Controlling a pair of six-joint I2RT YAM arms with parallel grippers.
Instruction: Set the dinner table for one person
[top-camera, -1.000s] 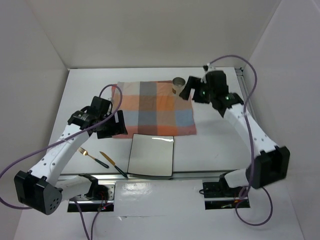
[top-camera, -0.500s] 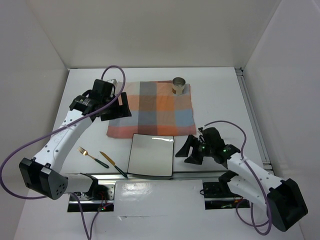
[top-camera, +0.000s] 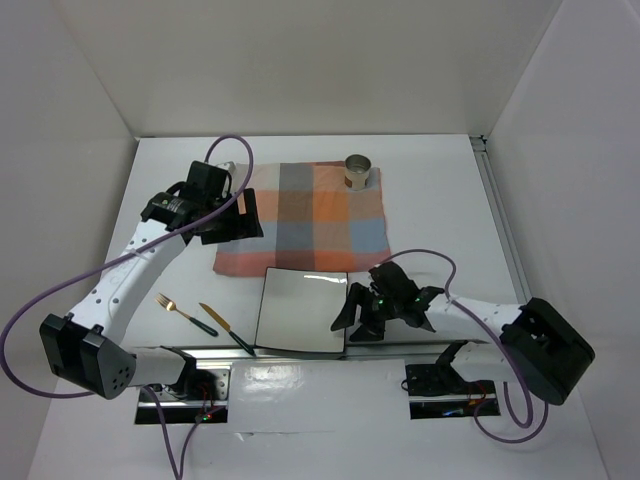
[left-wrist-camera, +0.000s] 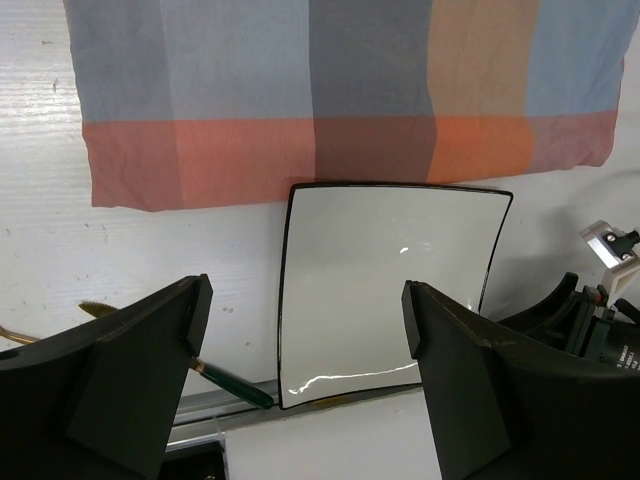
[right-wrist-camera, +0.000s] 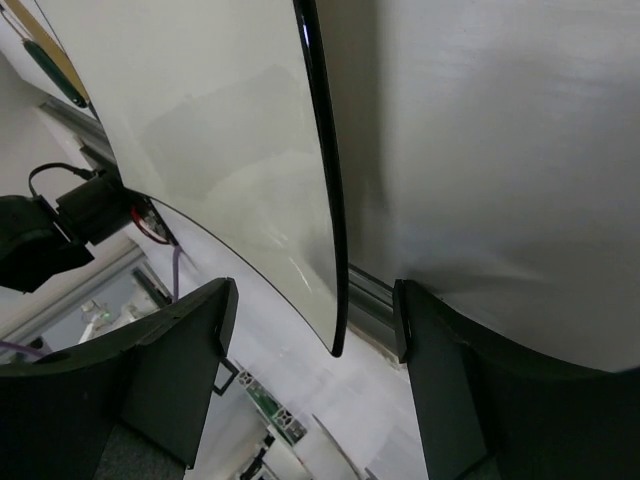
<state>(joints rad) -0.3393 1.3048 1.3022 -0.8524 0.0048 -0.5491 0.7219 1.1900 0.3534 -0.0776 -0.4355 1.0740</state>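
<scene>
The dinner table (top-camera: 440, 200) is the white tabletop. A square white plate (top-camera: 303, 310) with a black rim lies at its near edge. My right gripper (top-camera: 352, 320) is open and low at the plate's right near corner. In the right wrist view the plate's rim (right-wrist-camera: 322, 200) runs between the open fingers of the gripper (right-wrist-camera: 315, 310). My left gripper (top-camera: 240, 215) is open and empty above the left part of the checked cloth (top-camera: 310, 215). In the left wrist view the gripper (left-wrist-camera: 305, 315) looks down on the plate (left-wrist-camera: 390, 290) and the cloth (left-wrist-camera: 350, 90).
A metal cup (top-camera: 357, 171) stands on the cloth's far right corner. A gold fork (top-camera: 175, 306) and a green-handled knife (top-camera: 222, 325) lie left of the plate. The aluminium rail (top-camera: 400, 350) runs along the near edge. White walls enclose the table.
My right arm has swung from beside the cup at the far right down to the plate's right near corner. My left gripper has moved a little farther back over the cloth's left side.
</scene>
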